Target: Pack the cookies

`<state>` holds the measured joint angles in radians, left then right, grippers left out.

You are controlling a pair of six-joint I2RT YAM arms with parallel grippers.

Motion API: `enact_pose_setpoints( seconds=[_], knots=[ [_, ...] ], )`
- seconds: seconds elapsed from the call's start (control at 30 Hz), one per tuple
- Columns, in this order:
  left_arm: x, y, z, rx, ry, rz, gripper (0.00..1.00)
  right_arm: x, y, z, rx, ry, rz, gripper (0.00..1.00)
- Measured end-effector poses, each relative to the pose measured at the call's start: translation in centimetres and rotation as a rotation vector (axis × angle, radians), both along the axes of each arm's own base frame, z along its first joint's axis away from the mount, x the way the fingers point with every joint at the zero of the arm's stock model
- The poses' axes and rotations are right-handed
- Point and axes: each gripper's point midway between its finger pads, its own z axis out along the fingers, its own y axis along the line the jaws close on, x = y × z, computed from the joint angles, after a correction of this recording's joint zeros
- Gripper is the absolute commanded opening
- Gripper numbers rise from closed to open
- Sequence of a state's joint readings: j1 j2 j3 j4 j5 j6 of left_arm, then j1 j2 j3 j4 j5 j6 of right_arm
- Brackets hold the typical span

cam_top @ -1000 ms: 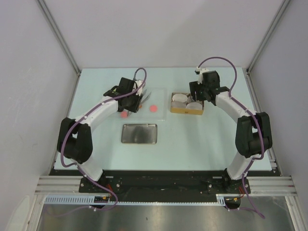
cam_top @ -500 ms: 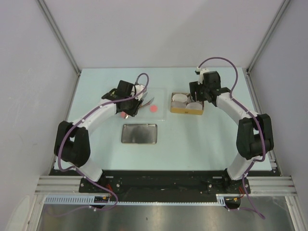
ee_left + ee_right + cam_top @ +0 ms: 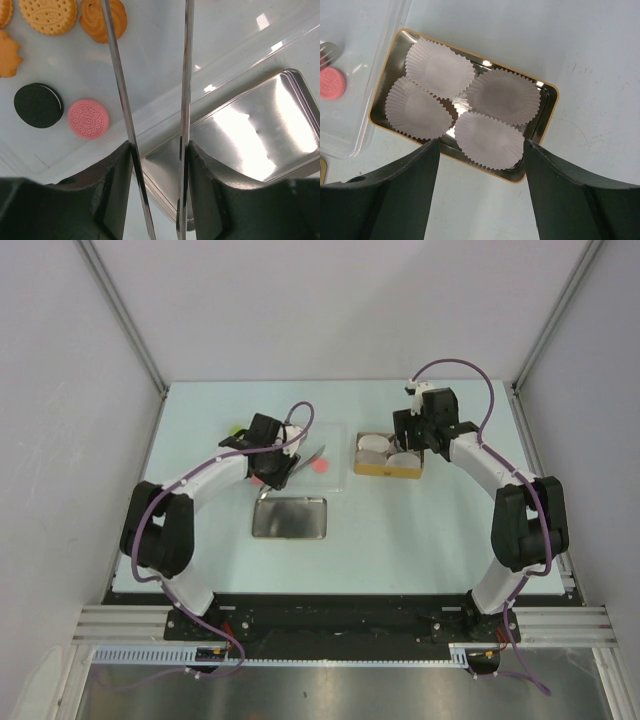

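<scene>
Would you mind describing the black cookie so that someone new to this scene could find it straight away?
Start at the clear plastic tray lying beside the shiny metal lid in the left wrist view. Near the tray's lower left corner, below the tan biscuits, sits the black cookie, right next to a pink cookie. It is the only dark one, a round sandwich with a thin white filling line.

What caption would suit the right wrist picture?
Open right gripper hovering over a gold-rimmed tin holding four white paper cups.
</scene>
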<state>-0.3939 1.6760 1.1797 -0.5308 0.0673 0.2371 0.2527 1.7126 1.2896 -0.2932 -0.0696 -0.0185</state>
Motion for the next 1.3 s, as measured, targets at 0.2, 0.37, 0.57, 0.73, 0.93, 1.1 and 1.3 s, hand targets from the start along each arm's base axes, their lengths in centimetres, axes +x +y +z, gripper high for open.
enact_pose_setpoints(
  seconds=[0.2, 0.37, 0.57, 0.73, 0.93, 1.1, 1.3],
  knots=[
    [0.2, 0.0, -1.1, 0.013, 0.017, 0.0, 0.51, 0.0, 0.1, 0.0, 0.002, 0.0, 0.003, 0.72],
    [0.3, 0.2, -2.2, 0.029, 0.027, 0.0, 0.52, 0.0, 0.1, 0.0, 0.006, 0.001, 0.007, 0.72],
    [0.4, 0.6, -3.4, 0.058, 0.031, 0.004, 0.52, -0.1, 0.3, 0.0, 0.01, 0.002, 0.013, 0.72],
    [0.8, 0.8, -4.6, 0.081, 0.034, 0.005, 0.54, -0.1, 0.3, 0.0, 0.012, 0.003, 0.015, 0.72],
    [1.2, 1.2, -4.6, 0.1, 0.017, 0.018, 0.56, -0.1, 0.2, 0.0, 0.012, 0.003, 0.013, 0.71],
    [1.2, 1.4, -4.8, 0.109, 0.014, 0.023, 0.57, -0.1, 0.2, 0.0, 0.012, 0.003, 0.012, 0.71],
    [1.3, 1.7, -5.0, 0.123, 0.004, 0.03, 0.57, 0.0, 0.1, 0.0, 0.012, 0.003, 0.011, 0.71]
  ],
)
